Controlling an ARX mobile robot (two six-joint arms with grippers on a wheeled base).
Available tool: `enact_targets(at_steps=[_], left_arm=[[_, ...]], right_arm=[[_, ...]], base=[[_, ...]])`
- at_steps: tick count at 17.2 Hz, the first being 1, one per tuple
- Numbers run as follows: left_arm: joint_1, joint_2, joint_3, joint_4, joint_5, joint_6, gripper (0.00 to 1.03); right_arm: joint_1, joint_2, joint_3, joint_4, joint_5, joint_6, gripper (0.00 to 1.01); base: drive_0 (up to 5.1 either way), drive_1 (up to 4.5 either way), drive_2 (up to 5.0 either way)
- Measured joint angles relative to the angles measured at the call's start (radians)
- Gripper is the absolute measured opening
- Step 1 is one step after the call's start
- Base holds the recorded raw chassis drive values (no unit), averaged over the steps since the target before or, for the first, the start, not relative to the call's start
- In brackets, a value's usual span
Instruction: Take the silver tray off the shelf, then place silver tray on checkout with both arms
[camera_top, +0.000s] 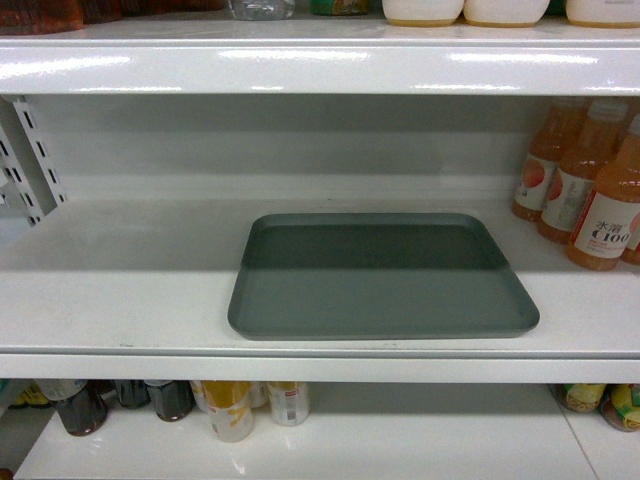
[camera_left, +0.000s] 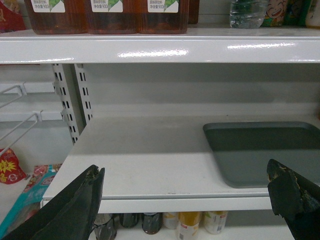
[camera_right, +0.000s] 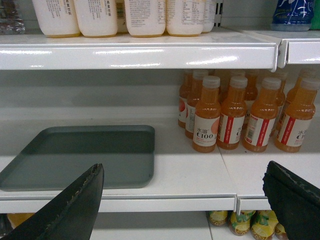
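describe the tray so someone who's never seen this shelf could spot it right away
Look at the middle white shelf, between the board of pale bottles above and the cans below. The tray lies flat near its front edge, left of the orange drink bottles. It is the only grey, flat, rimmed rectangle there.

silver tray fully in view, orange bottles cropped

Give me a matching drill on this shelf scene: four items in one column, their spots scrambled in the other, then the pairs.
Items:
1. silver tray
2. orange drink bottles
3. cans
4. white bottles

Places:
A. shelf above the tray
B. right of the tray, same board
C. middle of the shelf
D. shelf below the tray

Pairs: 1-C, 2-B, 3-D, 4-A
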Motion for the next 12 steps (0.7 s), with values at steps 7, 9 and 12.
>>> enact_targets(at_steps=[7,9,12], left_arm=[[0.0,0.0,0.0,0.0,0.0,0.0,0.98],[0.0,0.0,0.0,0.0,0.0,0.0,0.98],[0.0,0.0,0.0,0.0,0.0,0.0,0.98]], right_arm=[[0.0,0.0,0.0,0.0,0.0,0.0,0.98],[0.0,0.0,0.0,0.0,0.0,0.0,0.98],[0.0,0.0,0.0,0.0,0.0,0.0,0.98]], base=[[0.0,0.0,0.0],[0.0,0.0,0.0],[0.0,0.0,0.0]])
